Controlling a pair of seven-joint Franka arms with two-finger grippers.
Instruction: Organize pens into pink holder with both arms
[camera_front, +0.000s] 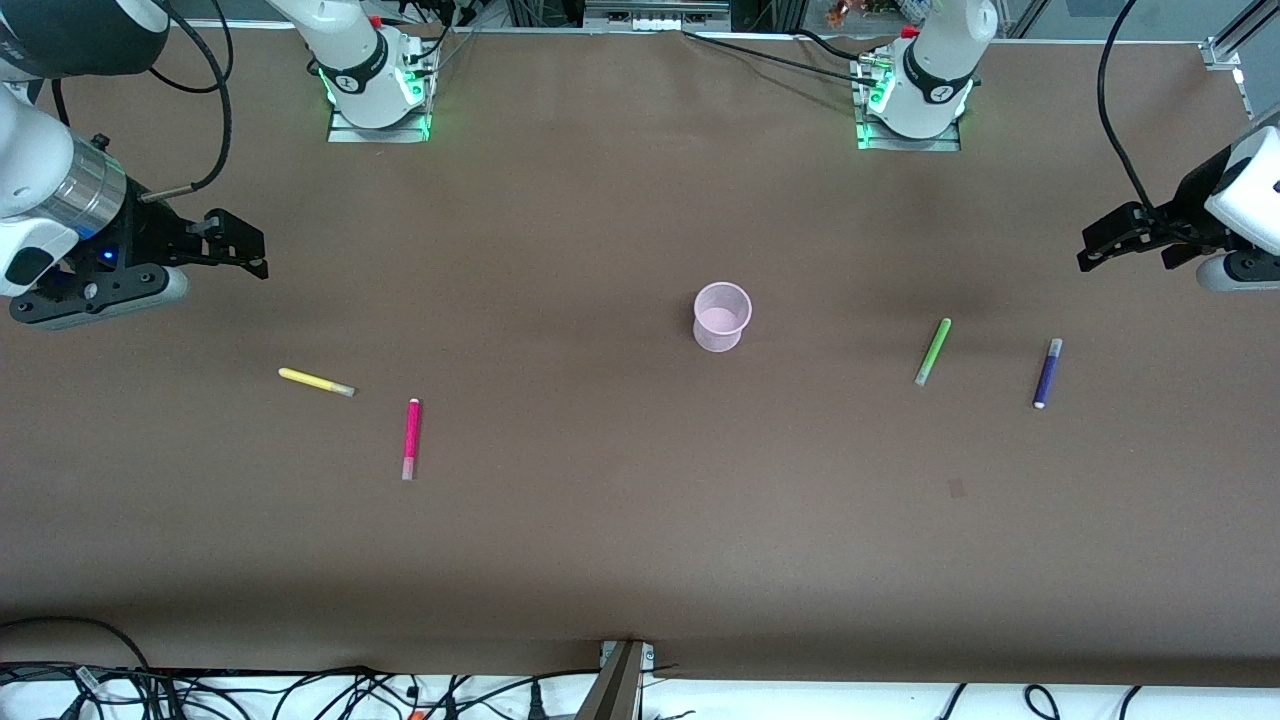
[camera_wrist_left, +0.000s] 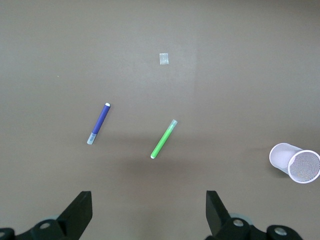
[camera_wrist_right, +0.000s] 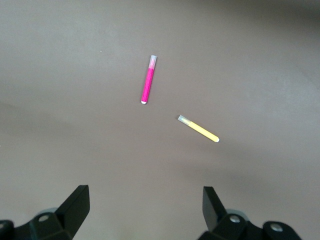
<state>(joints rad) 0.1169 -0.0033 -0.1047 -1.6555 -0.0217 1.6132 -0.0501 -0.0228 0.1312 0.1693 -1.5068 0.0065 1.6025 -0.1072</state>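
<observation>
The pink holder (camera_front: 722, 315) stands upright near the table's middle; it also shows in the left wrist view (camera_wrist_left: 295, 163). A light green pen (camera_front: 933, 351) (camera_wrist_left: 164, 139) and a dark purple pen (camera_front: 1047, 373) (camera_wrist_left: 98, 123) lie flat toward the left arm's end. A yellow pen (camera_front: 316, 382) (camera_wrist_right: 198, 129) and a magenta pen (camera_front: 411, 439) (camera_wrist_right: 148, 80) lie flat toward the right arm's end. My left gripper (camera_front: 1093, 252) (camera_wrist_left: 149, 210) hangs open and empty above the table's end, apart from the purple pen. My right gripper (camera_front: 245, 252) (camera_wrist_right: 146, 207) hangs open and empty above the other end.
Both arm bases (camera_front: 378, 85) (camera_front: 915, 95) stand along the table's edge farthest from the front camera. A small pale patch (camera_front: 956, 488) (camera_wrist_left: 164, 58) marks the brown table nearer the camera than the green pen. Cables (camera_front: 300, 690) lie past the near edge.
</observation>
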